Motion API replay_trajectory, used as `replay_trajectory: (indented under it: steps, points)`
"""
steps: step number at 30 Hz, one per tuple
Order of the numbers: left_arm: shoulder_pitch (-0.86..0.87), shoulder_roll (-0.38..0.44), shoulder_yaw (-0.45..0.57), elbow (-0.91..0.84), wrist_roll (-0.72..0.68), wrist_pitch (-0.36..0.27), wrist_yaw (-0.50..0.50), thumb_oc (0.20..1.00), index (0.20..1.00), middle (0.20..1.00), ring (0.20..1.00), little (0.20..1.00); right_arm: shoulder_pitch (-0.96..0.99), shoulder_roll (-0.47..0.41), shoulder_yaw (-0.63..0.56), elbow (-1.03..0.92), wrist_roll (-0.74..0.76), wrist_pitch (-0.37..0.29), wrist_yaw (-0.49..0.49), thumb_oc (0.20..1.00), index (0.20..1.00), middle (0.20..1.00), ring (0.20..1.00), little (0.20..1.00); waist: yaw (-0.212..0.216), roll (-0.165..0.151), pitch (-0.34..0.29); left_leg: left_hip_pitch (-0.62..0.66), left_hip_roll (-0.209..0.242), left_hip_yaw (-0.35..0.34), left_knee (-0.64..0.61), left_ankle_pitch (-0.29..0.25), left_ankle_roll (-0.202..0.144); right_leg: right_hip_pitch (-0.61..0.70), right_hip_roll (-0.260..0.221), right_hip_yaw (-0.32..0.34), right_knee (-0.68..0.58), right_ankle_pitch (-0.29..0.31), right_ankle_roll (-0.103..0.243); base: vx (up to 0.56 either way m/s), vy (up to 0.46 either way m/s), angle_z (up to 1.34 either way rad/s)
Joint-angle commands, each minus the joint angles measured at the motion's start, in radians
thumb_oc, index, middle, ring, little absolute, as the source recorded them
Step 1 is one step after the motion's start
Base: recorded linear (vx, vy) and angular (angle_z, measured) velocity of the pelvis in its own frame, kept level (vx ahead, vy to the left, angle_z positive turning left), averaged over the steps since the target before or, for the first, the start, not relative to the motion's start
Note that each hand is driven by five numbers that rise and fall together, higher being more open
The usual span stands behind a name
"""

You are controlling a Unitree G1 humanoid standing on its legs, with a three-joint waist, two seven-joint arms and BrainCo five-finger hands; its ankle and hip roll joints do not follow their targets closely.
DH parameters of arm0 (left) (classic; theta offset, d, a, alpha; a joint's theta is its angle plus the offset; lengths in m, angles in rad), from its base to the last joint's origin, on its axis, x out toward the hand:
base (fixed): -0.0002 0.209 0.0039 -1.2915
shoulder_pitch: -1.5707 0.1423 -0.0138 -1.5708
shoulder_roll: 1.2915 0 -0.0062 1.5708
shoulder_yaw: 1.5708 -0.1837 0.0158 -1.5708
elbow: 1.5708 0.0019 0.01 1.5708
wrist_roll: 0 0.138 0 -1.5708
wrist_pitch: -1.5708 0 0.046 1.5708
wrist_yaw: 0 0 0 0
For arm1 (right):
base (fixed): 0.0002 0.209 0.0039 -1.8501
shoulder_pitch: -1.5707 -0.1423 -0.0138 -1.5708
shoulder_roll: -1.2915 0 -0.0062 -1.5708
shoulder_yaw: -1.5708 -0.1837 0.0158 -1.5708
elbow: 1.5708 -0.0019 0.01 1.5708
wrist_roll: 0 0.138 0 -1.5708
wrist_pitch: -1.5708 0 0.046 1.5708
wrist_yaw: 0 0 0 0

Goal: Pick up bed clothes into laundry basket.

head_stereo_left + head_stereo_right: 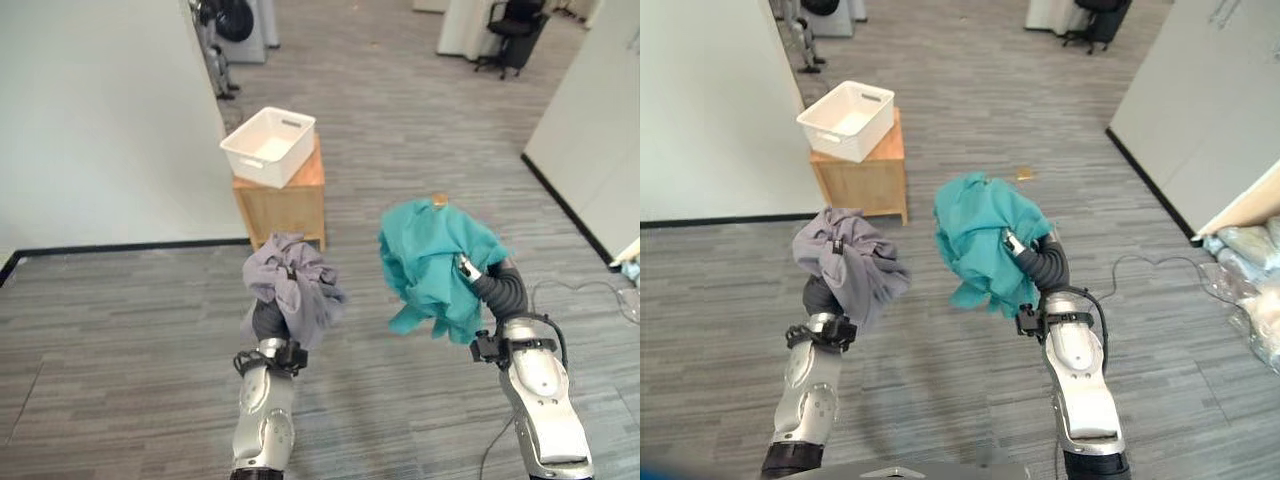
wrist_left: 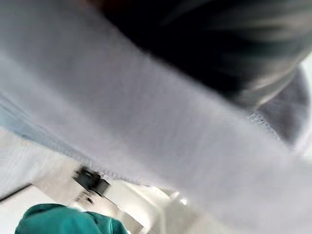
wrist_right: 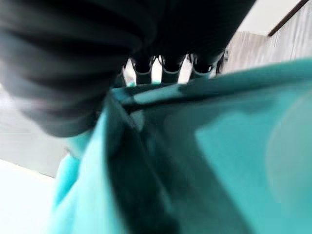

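With the left robot hand (image 1: 268,318) buried in a raised grey cloth (image 1: 292,285) and the right robot hand (image 1: 487,280) in a teal cloth (image 1: 435,260), fingers gripping both cloths, the carry step requires advancing to the far white basket (image 1: 268,146) on its wooden stand (image 1: 285,205).

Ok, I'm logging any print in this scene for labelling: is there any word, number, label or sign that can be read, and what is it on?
None can be read.
White basket on the wooden stand: plain, no print visible.
Grey cloth in the left robot hand and teal cloth in the right robot hand: no label or tag showing.
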State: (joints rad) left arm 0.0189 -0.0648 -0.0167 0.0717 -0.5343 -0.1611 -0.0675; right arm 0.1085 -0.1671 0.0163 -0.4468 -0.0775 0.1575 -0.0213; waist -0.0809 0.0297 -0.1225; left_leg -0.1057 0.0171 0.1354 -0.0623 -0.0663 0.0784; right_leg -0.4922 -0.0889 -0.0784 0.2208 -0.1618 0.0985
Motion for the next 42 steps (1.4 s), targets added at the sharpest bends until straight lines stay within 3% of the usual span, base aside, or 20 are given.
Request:
replay_trajectory:
  steps: [1,2,5,8,11,14,16,18,21,22,24,26,28,31,32,33,36,38,40,42]
  points:
    - [0.002,-0.017,-0.061,-0.123,0.051,-0.043,-0.016,0.2,0.2,0.2,0.2,0.2,0.029,-0.025,-0.067,-0.038,-0.008,-0.089,-0.042,0.2,0.2,0.2,0.2,0.2,-0.019,-0.044,-0.044,0.076,0.032,0.093,-0.025,0.011,-0.094,0.126,-0.01,-0.024,-0.308,0.293,0.032,0.5,-0.122,1.02]
    - [-0.001,-0.012,-0.048,-0.128,0.061,-0.034,-0.013,0.2,0.2,0.2,0.2,0.2,0.036,-0.031,-0.062,-0.03,-0.018,-0.105,-0.052,0.2,0.2,0.2,0.2,0.2,-0.017,-0.036,-0.035,0.148,0.03,0.089,-0.025,-0.039,-0.103,0.008,-0.049,-0.119,-0.308,0.334,0.05,0.54,-0.169,0.59]
    - [0.005,-0.015,-0.042,-0.124,0.061,-0.029,-0.02,0.2,0.2,0.2,0.2,0.2,0.058,-0.047,-0.06,-0.027,-0.037,-0.114,-0.061,0.2,0.2,0.2,0.2,0.2,-0.03,-0.039,-0.036,0.207,0.019,0.058,-0.025,-0.082,-0.1,-0.013,-0.054,-0.126,-0.308,0.362,0.042,0.53,-0.163,0.24]
    - [0.034,-0.038,-0.057,-0.12,0.059,-0.019,-0.039,0.2,0.2,0.2,0.2,0.2,0.094,-0.048,-0.074,-0.032,-0.045,-0.112,-0.031,0.2,0.2,0.2,0.2,0.2,-0.048,-0.043,-0.059,0.335,0.018,0.02,-0.025,-0.146,-0.112,0.091,-0.031,-0.111,-0.308,0.412,-0.019,0.71,-0.292,0.45]
    - [0.05,-0.05,-0.043,-0.13,0.066,-0.027,-0.011,0.2,0.2,0.2,0.2,0.2,0.062,-0.08,-0.047,-0.026,-0.061,-0.108,-0.005,0.2,0.2,0.2,0.2,0.2,-0.016,-0.06,0.01,0.108,0.083,0.016,0.626,0.081,-0.223,0.299,-0.033,-0.188,-0.308,0.373,-0.039,0.49,-0.353,0.28]
    - [0.05,-0.045,-0.034,-0.134,0.063,-0.032,-0.013,0.2,0.2,0.2,0.2,0.2,0.008,-0.097,-0.034,-0.01,-0.077,-0.103,0.005,0.2,0.2,0.2,0.2,0.2,-0.004,-0.074,0.021,-0.09,0.129,0.004,0.829,0.135,-0.245,0.328,-0.041,-0.223,-0.308,0.322,-0.046,0.28,-0.222,0.03]
    - [0.057,-0.046,-0.016,-0.133,0.054,-0.037,-0.019,0.2,0.2,0.2,0.2,0.2,-0.022,-0.106,-0.012,-0.001,-0.093,-0.093,0.013,0.2,0.2,0.2,0.2,0.2,0.014,-0.07,0.018,-0.211,0.146,0.04,0.754,0.094,-0.216,0.35,-0.034,-0.239,-0.308,0.276,-0.05,0.34,-0.073,-0.14]
    - [0.081,-0.038,-0.011,-0.145,0.039,-0.043,-0.029,0.2,0.2,0.2,0.2,0.2,-0.055,-0.126,0.029,-0.003,-0.117,-0.09,0.029,0.2,0.2,0.2,0.2,0.2,0.052,-0.067,0.008,-0.231,0.093,0.106,0.441,0.031,-0.138,0.41,-0.015,-0.24,-0.308,0.219,-0.058,0.45,-0.02,-0.29]
    - [0.092,-0.037,-0.01,-0.15,0.027,-0.052,-0.038,0.2,0.2,0.2,0.2,0.2,-0.111,-0.139,0.061,0.02,-0.148,-0.089,0.032,0.2,0.2,0.2,0.2,0.2,0.081,-0.061,0.003,-0.223,0.071,0.15,0.172,0.143,-0.119,0.469,0.012,-0.242,-0.308,0.169,-0.062,0.43,-0.002,-0.51]
    - [0.086,-0.039,-0.017,-0.148,0.024,-0.043,-0.045,0.2,0.2,0.2,0.2,0.2,-0.149,-0.141,0.066,0.025,-0.178,-0.074,0.034,0.2,0.2,0.2,0.2,0.2,0.074,-0.048,-0.005,-0.193,0.135,0.322,-0.01,0.201,-0.125,0.51,0.03,-0.278,-0.308,0.127,-0.056,0.68,-0.011,-0.38]
    - [0.092,-0.04,-0.019,-0.143,0.026,-0.032,-0.041,0.2,0.2,0.2,0.2,0.2,-0.218,-0.15,0.067,0.035,-0.206,-0.052,0.039,0.2,0.2,0.2,0.2,0.2,0.069,-0.046,-0.023,-0.215,0.196,0.454,-0.025,0.194,-0.109,0.577,0.055,-0.304,-0.308,0.084,-0.059,0.5,-0.02,0.19]
    - [0.121,-0.042,-0.004,-0.151,0.025,-0.02,-0.046,0.2,0.2,0.2,0.2,0.2,-0.289,-0.118,0.084,0.028,-0.241,-0.035,0.064,0.2,0.2,0.2,0.2,0.2,0.082,-0.037,-0.034,-0.154,0.192,0.468,-0.025,0.216,-0.092,0.619,0.081,-0.295,-0.308,0.089,-0.052,0.5,-0.034,0.64]
    - [0.144,-0.06,0.012,-0.152,-0.005,-0.019,-0.052,0.2,0.2,0.2,0.2,0.2,-0.356,-0.091,0.109,0.059,-0.273,-0.037,0.057,0.2,0.2,0.2,0.2,0.2,0.12,-0.056,-0.05,-0.138,0.142,0.377,-0.025,0.244,-0.093,0.669,0.083,-0.283,-0.308,0.085,-0.028,0.5,0.014,0.34]
    - [0.152,-0.062,0.01,-0.154,-0.016,-0.014,-0.064,0.2,0.2,0.2,0.2,0.2,-0.39,-0.083,0.129,0.086,-0.3,-0.04,0.048,0.2,0.2,0.2,0.2,0.2,0.123,-0.064,-0.051,-0.118,0.137,0.371,-0.025,0.253,-0.095,0.682,0.081,-0.282,-0.282,0.065,-0.019,0.28,0.033,0.21]
    - [0.165,-0.058,0.002,-0.156,-0.02,0.002,-0.081,0.2,0.2,0.2,0.2,0.2,-0.463,-0.083,0.149,0.117,-0.36,-0.026,0.054,0.2,0.2,0.2,0.2,0.2,0.136,-0.077,-0.061,-0.085,0.124,0.363,-0.025,0.241,-0.09,0.669,0.05,-0.285,-0.122,0.079,0.031,0.46,0.061,0.68]
    - [0.161,-0.048,-0.002,-0.159,-0.017,0.002,-0.078,0.2,0.2,0.2,0.2,0.2,-0.544,-0.08,0.164,0.134,-0.401,-0.016,0.061,0.2,0.2,0.2,0.2,0.2,0.133,-0.083,-0.054,-0.064,0.115,0.323,-0.025,0.228,-0.089,0.569,0.002,-0.251,0.106,0.175,0.085,0.51,0.038,0.85]
    - [0.138,-0.04,0.003,-0.153,-0.016,0.005,-0.069,0.2,0.2,0.2,0.2,0.2,-0.65,-0.063,0.175,0.178,-0.428,0.003,0.056,0.2,0.2,0.2,0.2,0.2,0.126,-0.062,-0.059,-0.066,0.141,0.29,-0.025,0.216,-0.091,0.36,-0.005,-0.163,0.287,0.181,0.07,0.16,-0.049,0.97]
    - [0.102,-0.028,0.025,-0.139,-0.022,0.025,-0.078,0.2,0.2,0.2,0.2,0.2,-0.777,-0.04,0.183,0.236,-0.454,0.026,0.036,0.2,0.2,0.2,0.2,0.2,0.117,-0.059,-0.064,-0.078,0.159,0.259,-0.025,0.203,-0.105,0.25,0.002,-0.095,0.116,0.101,0.019,0.28,-0.221,0.66]
    - [0.105,-0.027,0.024,-0.14,-0.025,0.038,-0.085,0.2,0.2,0.2,0.2,0.2,-0.805,-0.037,0.191,0.263,-0.469,0.032,0.032,0.2,0.2,0.2,0.2,0.2,0.106,-0.062,-0.064,-0.075,0.143,0.224,-0.025,0.192,-0.109,0.239,0.018,-0.045,0.02,0.116,0.013,0.25,-0.147,0.64]
    - [0.107,-0.02,0.018,-0.138,-0.032,0.063,-0.102,0.2,0.2,0.2,0.2,0.2,-0.855,-0.056,0.207,0.355,-0.492,0.044,0.001,0.2,0.2,0.2,0.2,0.2,0.081,-0.067,-0.059,-0.059,0.104,0.129,-0.025,0.154,-0.113,0.222,0.026,0.104,-0.202,0.202,-0.001,0.4,-0.162,1.38]
